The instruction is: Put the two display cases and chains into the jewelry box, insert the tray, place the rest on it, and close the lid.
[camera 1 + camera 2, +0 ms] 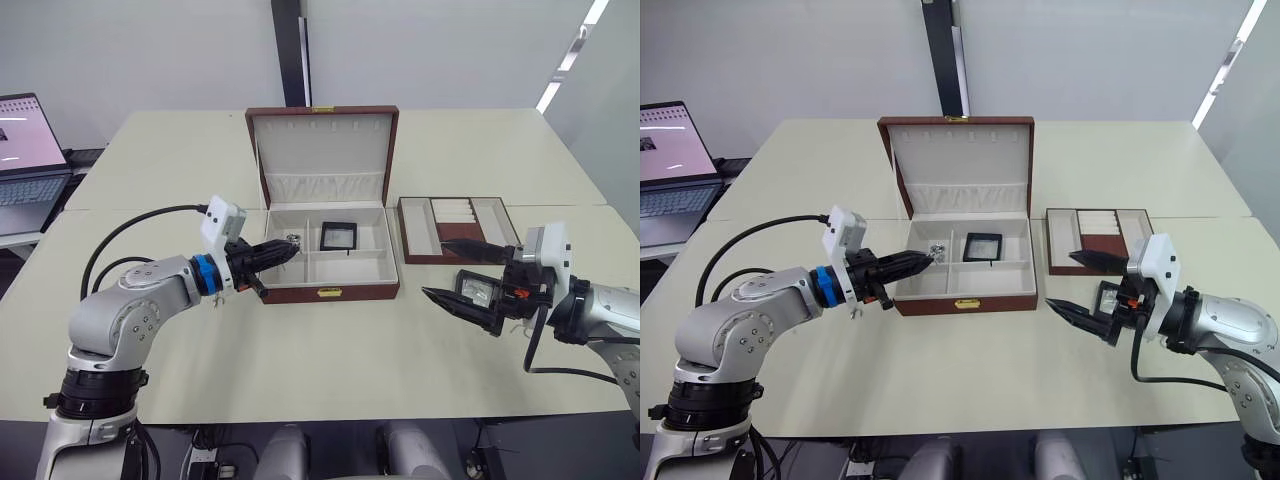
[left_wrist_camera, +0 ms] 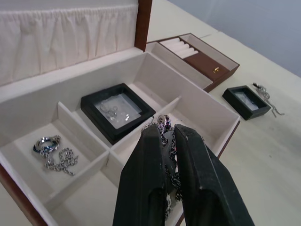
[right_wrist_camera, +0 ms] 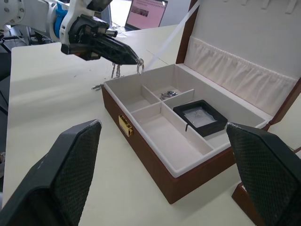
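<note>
The jewelry box (image 1: 330,292) stands open at mid-table with its lid (image 1: 322,150) upright. Inside lie one display case (image 1: 337,236) in a back compartment and a chain (image 2: 51,153) in the back-left one. My left gripper (image 1: 290,252) hovers over the box's left side, shut on another chain (image 2: 164,134) that dangles between its fingers. The second display case (image 1: 478,292) lies on the table right of the box, with a chain (image 2: 268,96) beside it. My right gripper (image 1: 434,268) hangs open well above the table. The tray (image 1: 455,228) sits right of the box.
A laptop (image 1: 25,150) stands open on a side table at the far left. Bare tabletop (image 1: 320,370) stretches in front of the box, between my two arms.
</note>
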